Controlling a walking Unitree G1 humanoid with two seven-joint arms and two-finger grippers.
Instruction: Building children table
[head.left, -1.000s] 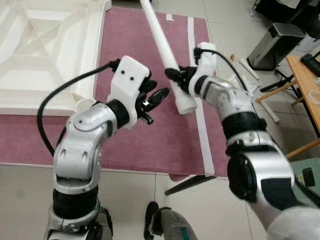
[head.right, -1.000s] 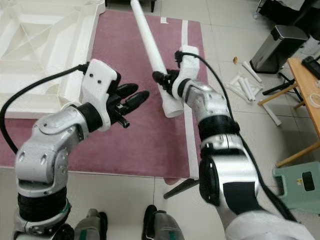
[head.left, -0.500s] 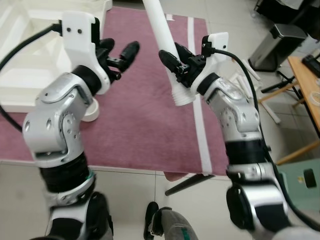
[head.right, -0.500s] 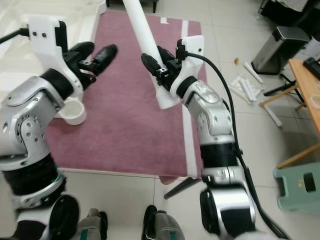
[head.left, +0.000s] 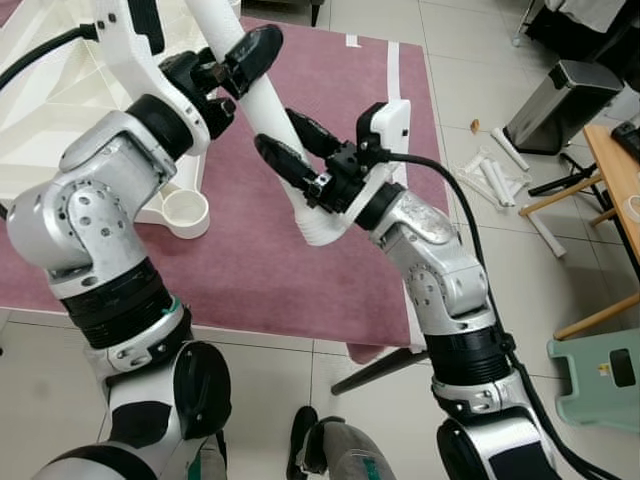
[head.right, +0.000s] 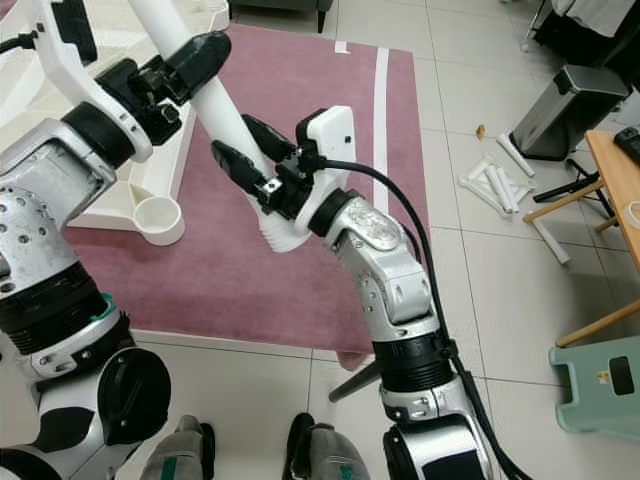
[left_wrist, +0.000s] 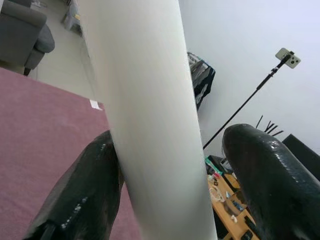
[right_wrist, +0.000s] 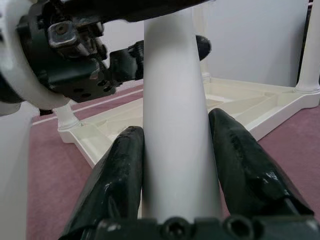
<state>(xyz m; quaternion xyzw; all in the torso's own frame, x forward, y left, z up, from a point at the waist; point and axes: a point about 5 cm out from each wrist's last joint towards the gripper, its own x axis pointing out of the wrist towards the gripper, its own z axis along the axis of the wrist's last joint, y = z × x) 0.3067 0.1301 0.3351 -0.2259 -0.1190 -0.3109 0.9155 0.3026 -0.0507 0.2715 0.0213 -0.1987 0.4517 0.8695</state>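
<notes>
Above the maroon rug (head.left: 250, 250), my right gripper (head.left: 290, 145) clamps the long white plastic table leg (head.right: 215, 110) near its threaded end. My left gripper (head.left: 225, 65), apart a second ago, now straddles it higher up, one finger (left_wrist: 80, 190) touching, not closed: two-handed control for guiding it to the round white socket (head.left: 185, 208).

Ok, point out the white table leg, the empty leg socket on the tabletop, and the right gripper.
white table leg (head.left: 262, 100), left eye view, mid-shaft
leg socket (head.left: 187, 210), left eye view, round rim
right gripper (head.left: 278, 140), left eye view, between fingertips

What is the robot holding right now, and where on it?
The right claw clamps the white table leg near its lower threaded end; the left claw brackets it higher up, one finger touching.
</notes>
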